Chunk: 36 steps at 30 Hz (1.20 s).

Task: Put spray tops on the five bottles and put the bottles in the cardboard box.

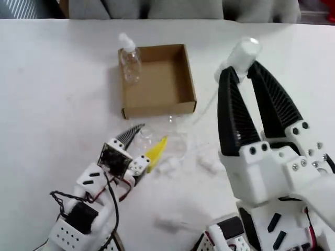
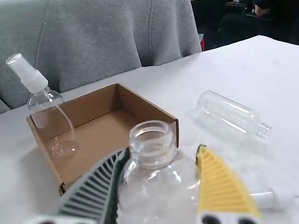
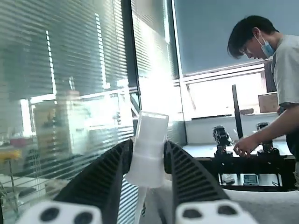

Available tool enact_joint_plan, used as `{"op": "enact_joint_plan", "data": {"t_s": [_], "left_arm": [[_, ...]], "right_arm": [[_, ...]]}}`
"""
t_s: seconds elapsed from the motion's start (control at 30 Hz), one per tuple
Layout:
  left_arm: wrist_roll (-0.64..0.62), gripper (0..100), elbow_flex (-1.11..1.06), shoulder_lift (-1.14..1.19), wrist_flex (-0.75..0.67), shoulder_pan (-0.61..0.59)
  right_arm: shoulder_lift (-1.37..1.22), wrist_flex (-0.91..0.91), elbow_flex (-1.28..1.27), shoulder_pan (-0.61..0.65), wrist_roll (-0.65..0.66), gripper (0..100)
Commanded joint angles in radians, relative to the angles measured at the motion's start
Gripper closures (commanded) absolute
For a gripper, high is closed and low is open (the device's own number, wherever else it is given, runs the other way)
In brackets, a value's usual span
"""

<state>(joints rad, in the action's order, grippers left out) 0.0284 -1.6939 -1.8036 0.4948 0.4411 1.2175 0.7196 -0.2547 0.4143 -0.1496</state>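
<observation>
My left gripper [image 1: 151, 135], with one grey and one yellow finger, is shut on an upright clear bottle [image 2: 154, 179] with an open neck, just in front of the cardboard box [image 1: 157, 110]. My right gripper [image 1: 241, 68] is raised high to the right of the box, its black fingers shut on a white spray top [image 3: 149, 149] whose thin tube hangs down. A capped bottle [image 1: 129, 60] stands in the box's far left corner, seen also as the capped bottle [image 2: 44, 102] in the box [image 2: 140, 105]. Another open bottle [image 2: 231, 114] lies on the table beside the box.
Loose white spray tops [image 1: 209, 164] lie on the white table right of the left gripper; one spray top [image 2: 275, 198] lies close to the yellow finger. A grey upholstered backrest runs along the table's far edge.
</observation>
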Motion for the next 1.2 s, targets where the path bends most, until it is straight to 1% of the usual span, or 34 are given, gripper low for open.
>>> {"op": "enact_joint_plan", "data": {"t_s": [0.0,0.1,0.17,0.23,0.33,0.5,0.6,0.77,0.93,1.03,1.17], "left_arm": [[0.009,87,0.002,-0.021,0.018,-0.044],[0.009,87,0.002,-0.021,0.018,-0.104],[0.009,87,0.002,-0.021,0.021,-0.116],[0.009,87,0.002,-0.021,0.021,-0.117],[0.012,87,0.002,-0.021,0.021,-0.117],[0.017,87,0.002,-0.021,0.044,-0.113],[0.017,87,0.002,-0.021,0.049,-0.113],[0.017,87,0.002,-0.021,0.049,-0.116],[0.017,87,0.002,-0.021,0.049,-0.116],[0.017,87,0.002,-0.021,0.049,-0.116],[0.017,87,0.002,-0.021,0.049,-0.116]], "right_arm": [[0.002,-0.173,-0.141,-0.002,-0.052,98.1],[0.004,-0.346,-0.305,-0.002,-0.057,98.1],[0.01,-0.438,-0.394,-0.002,-0.057,98.1],[0.012,-0.492,-0.454,-0.002,-0.057,98.1],[0.004,-0.539,-0.512,0.004,-0.058,98.1],[0.004,-0.581,-0.585,0.11,-0.049,98.1],[0.002,-0.625,-0.62,0.143,-0.049,98.1],[0.001,-0.693,-0.686,0.154,-0.049,98.1],[-0.004,-0.716,-0.729,0.156,-0.049,98.1],[-0.061,-0.727,-0.729,0.157,-0.049,98.1],[-0.156,-0.825,-0.729,0.159,-0.049,98.1]]}}
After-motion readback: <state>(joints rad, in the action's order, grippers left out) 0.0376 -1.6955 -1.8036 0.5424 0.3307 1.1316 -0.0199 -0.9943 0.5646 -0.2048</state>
